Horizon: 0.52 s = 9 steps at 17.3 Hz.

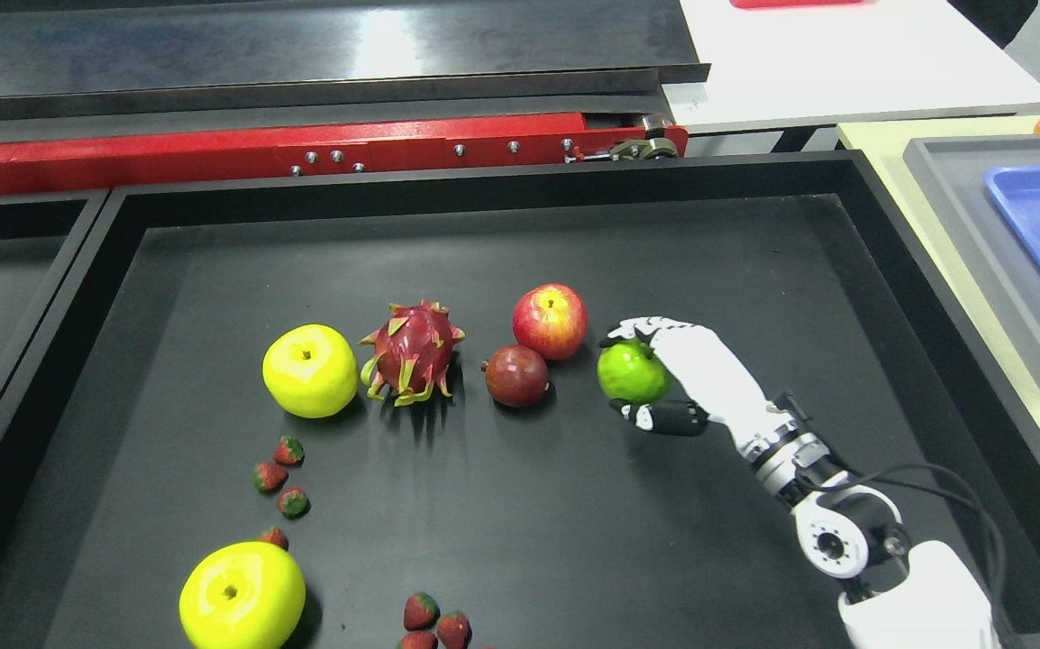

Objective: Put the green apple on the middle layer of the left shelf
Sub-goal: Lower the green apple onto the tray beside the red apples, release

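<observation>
- A wide black tray (754, 225) fills the head view, with fruit scattered across its floor.
- The green apple (630, 371) sits right of centre on the tray, just right of a red apple (550, 320) and a dark red round fruit (516, 376), with a small gap to each.
- The robot's right hand (678, 379), white with black finger joints, comes in from the lower right and is wrapped around the green apple: fingers (642, 326) curl over its top and far side, the thumb (664, 417) presses from below and the near side.
- Whether the apple rests on the tray or is just lifted cannot be told.
- The left hand is out of view.
- Handling, as a judgement: the apple looks small, round, smooth and glossy, so probably rigid, light, and somewhat slippery. A grip across its widest part, fingers opposite thumb, as here, should keep it from squirting out.
- Further left lie a dragon fruit (412, 351), two yellow apples (309, 370) and several strawberries (278, 475), well apart from the hand.
- No shelf is visible here.
</observation>
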### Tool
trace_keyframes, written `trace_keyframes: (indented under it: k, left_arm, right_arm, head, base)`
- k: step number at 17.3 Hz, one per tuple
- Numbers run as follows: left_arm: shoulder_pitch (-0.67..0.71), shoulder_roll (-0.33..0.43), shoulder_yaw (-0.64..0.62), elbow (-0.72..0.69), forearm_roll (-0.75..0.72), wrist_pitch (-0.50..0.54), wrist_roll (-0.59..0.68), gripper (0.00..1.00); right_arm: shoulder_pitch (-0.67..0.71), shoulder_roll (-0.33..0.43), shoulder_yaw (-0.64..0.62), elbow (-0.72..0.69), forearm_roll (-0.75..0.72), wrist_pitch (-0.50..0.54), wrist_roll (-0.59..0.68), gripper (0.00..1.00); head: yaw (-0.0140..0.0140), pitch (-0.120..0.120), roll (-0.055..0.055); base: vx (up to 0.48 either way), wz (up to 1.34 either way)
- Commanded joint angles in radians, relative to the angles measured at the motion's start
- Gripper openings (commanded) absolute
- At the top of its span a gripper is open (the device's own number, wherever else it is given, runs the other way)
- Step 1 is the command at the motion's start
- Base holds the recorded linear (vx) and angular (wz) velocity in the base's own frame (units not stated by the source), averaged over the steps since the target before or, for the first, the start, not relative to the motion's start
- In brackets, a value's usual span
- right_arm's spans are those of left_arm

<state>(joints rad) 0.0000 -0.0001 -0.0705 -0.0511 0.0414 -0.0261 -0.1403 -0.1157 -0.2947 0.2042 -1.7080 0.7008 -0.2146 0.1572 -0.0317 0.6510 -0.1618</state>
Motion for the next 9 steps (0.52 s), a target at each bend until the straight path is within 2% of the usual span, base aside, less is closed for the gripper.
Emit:
trace_keyframes:
  k: [1, 2, 3, 7, 9]
  left_arm:
    - [-0.012, 0.018, 0.000, 0.001, 0.000, 0.000, 0.001, 1.00]
    - [-0.012, 0.018, 0.000, -0.001, 0.000, 0.000, 0.001, 1.00]
    - [-0.012, 0.018, 0.000, 0.001, 0.000, 0.000, 0.001, 1.00]
    - [-0.012, 0.018, 0.000, 0.001, 0.000, 0.000, 0.001, 1.00]
    - [-0.012, 0.018, 0.000, 0.001, 0.000, 0.000, 0.001, 1.00]
  right_arm:
    - [-0.067, 0.034, 0.222, 0.002, -0.006, -0.008, 0.050, 0.20]
    - [-0.067, 0.052, 0.216, 0.002, -0.021, 0.007, 0.085, 0.56]
    - [-0.067, 0.064, 0.207, 0.002, -0.049, 0.029, 0.102, 1.00]
    - [-0.036, 0.086, 0.100, 0.010, -0.222, 0.052, 0.102, 1.00]
    - [0.051, 0.173, -0.054, 0.031, -0.381, 0.052, 0.097, 1.00]
  head:
    - [0.0000, 0.000, 0.000]
    - [0.0000, 0.000, 0.000]
    - [0.0000, 0.000, 0.000]
    - [0.0000, 0.000, 0.000]
    - [0.0000, 0.000, 0.000]
  base:
    - [0.100, -0.09]
    - [0.068, -0.07]
    - [0.068, -0.07]
    - [0.047, -0.03]
    - [0.000, 0.00]
